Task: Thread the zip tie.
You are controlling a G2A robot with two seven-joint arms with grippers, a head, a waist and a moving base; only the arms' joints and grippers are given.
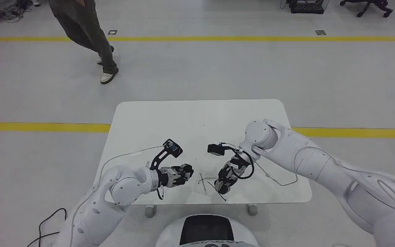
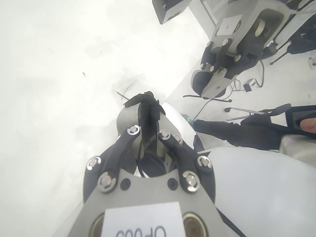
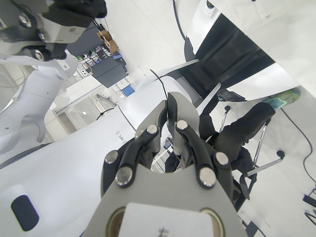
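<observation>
My right gripper [image 1: 222, 185] hangs over the table's near edge, shut on a thin black zip tie [image 3: 161, 83] whose end pokes out past its fingertips [image 3: 172, 99]. In the left wrist view the same zip tie [image 2: 207, 98] lies crosswise under the right gripper [image 2: 209, 94]. My left gripper [image 1: 182, 174] is a short way to the left with its black pads [image 2: 148, 104] shut, and I see nothing held between them. A second thin black zip tie [image 2: 127, 90] lies on the table just beyond its tips, between the two grippers [image 1: 205, 180].
The white table [image 1: 185, 120] has bare room across its far half. The second zip tie lies on a clear plastic sheet [image 2: 138, 81]. A thin cable [image 1: 281, 179] trails on the table by the right arm. The near table edge [image 1: 203, 202] is close beneath both grippers.
</observation>
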